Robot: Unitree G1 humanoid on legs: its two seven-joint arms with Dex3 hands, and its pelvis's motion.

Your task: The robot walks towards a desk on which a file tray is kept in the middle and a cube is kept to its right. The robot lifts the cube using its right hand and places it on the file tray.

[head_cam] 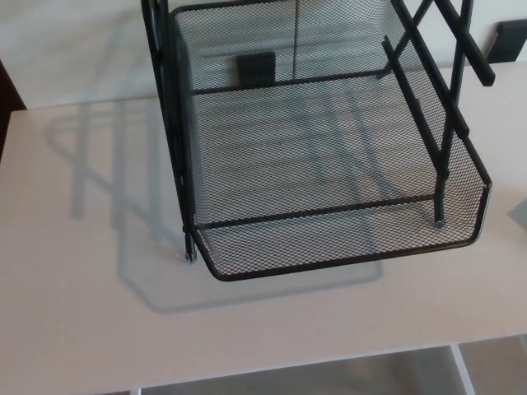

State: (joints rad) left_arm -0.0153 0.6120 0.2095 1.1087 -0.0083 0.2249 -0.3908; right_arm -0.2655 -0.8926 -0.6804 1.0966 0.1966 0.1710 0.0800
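A black wire-mesh file tray (329, 262) stands in the middle of the pale desk (74, 313), its frame posts rising out of the top of the head view. The mesh basket holds nothing. At the far right edge a small grey sliver (520, 216) shows on the desk; I cannot tell whether it is the cube. Neither of my hands shows.
The desk's front edge (329, 362) runs along the bottom, with floor below it. A wall lies behind the desk, with a dark block (255, 67) seen through the mesh and another dark block (510, 39) at top right. A dark strip borders the desk's left end.
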